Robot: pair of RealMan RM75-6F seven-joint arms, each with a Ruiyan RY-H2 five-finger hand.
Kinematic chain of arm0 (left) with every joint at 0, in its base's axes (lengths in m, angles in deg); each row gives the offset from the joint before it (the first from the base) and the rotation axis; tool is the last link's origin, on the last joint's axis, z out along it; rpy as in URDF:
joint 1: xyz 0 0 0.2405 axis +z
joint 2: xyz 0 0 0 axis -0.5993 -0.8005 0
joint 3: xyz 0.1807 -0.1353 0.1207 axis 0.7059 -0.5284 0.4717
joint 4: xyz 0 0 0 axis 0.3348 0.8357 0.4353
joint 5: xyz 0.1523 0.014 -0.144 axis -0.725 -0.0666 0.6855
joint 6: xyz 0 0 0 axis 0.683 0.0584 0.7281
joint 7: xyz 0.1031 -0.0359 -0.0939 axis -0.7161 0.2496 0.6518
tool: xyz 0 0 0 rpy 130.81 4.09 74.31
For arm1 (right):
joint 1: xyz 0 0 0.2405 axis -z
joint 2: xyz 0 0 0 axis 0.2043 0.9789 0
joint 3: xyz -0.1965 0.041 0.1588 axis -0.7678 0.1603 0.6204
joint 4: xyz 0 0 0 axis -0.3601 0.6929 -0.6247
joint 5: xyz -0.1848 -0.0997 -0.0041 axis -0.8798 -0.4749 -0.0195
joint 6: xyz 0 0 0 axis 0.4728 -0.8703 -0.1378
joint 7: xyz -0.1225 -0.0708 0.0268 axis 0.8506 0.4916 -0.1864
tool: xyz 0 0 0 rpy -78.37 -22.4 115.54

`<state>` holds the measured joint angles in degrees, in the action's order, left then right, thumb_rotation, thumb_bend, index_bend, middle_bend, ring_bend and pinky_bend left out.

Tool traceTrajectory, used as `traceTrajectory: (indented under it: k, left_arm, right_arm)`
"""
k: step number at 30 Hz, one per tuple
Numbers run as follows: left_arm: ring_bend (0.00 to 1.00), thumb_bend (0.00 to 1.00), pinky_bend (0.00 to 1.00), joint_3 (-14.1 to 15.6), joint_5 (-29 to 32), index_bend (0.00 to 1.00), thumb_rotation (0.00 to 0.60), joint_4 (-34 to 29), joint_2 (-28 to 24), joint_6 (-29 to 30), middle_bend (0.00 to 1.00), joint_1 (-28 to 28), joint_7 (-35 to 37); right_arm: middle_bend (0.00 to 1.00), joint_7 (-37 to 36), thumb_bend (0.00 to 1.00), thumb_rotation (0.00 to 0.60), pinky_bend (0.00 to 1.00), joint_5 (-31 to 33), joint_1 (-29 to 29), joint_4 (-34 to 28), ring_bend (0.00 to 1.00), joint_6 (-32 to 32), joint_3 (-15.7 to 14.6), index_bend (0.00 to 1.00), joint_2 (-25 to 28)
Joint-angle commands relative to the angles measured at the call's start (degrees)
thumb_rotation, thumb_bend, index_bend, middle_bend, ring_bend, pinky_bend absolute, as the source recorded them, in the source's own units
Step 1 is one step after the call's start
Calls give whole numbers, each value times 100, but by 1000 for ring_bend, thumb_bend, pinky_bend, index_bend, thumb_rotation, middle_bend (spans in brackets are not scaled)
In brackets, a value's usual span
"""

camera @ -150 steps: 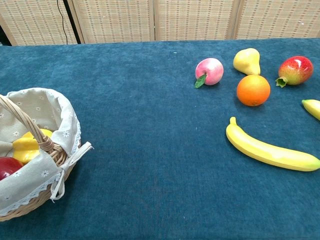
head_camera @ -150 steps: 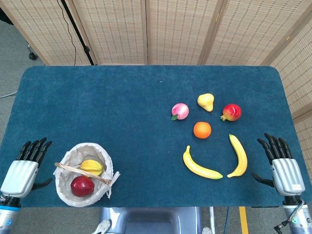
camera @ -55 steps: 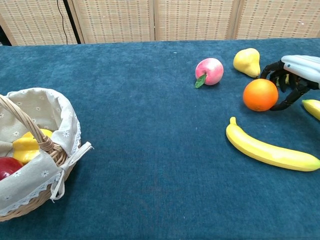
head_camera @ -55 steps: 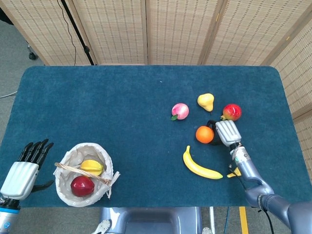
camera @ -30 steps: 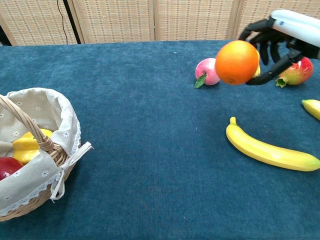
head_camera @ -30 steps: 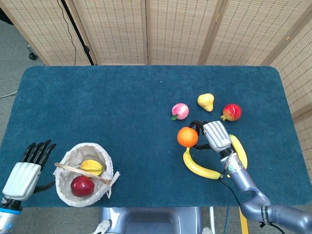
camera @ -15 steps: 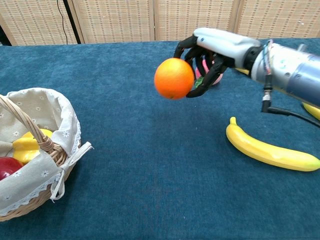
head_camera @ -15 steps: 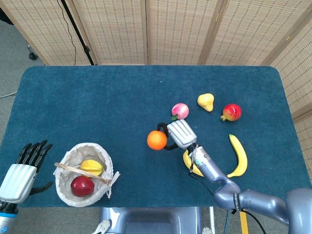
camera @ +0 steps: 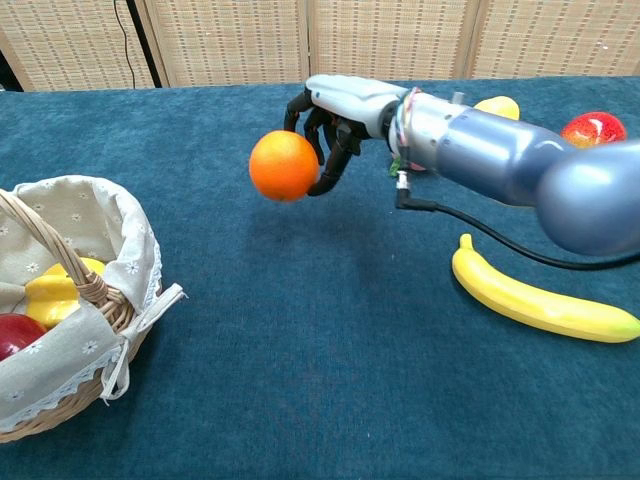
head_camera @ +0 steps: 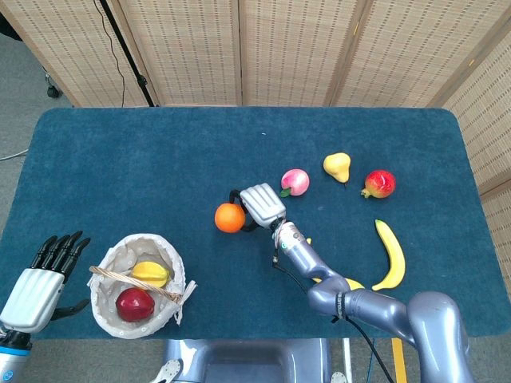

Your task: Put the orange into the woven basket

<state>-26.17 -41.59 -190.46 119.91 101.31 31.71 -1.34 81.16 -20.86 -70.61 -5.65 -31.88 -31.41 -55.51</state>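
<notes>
In the head view, the orange (head_camera: 230, 218) is held by the right hand (head_camera: 260, 205), whose dark fingers are curled around its right side, above the blue worktop (head_camera: 160, 159). The orange is seen near the worktop's middle, well apart from the woven basket (head_camera: 112, 307) at the lower left. Inside the cloth-lined basket a yellow fruit (head_camera: 149, 273) and a red apple (head_camera: 134, 304) are seen beneath the handle. The left hand (head_camera: 40, 283) is seen just left of the basket with its fingers spread apart and nothing in it. To the right of the right hand lie a peach (head_camera: 295, 182), a pear (head_camera: 337, 167), a pomegranate (head_camera: 378, 183) and a banana (head_camera: 390, 254); a second banana (head_camera: 348, 283) is mostly hidden by the right arm.

In the chest view, the orange (camera: 283, 166) is shown clamped between the right hand's (camera: 335, 118) fingers, clear of the worktop (camera: 300, 350). The woven basket (camera: 60, 400) stands at the lower left edge, well apart from the orange. A banana (camera: 540, 299) lies below the right arm, and the pomegranate (camera: 592, 128) and part of the pear (camera: 495, 103) show behind it. The left hand is not seen here.
</notes>
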Motion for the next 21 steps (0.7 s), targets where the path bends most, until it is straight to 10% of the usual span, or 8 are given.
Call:
traceTrajectory:
  k: [1,21]
  left_arm:
    - [0,18,0,-17,39,0,600,8,-5,-19,0,-12,32]
    - [0,18,0,-59,105,0,600,74,-103,45,0,2,315]
  right_arm:
    - [614,-52,247,600,655,161,-357,518,628,106,246,730,-337]
    - [610,-942,246,600,635,109,-1483,3194,613,501,314,719,-2125]
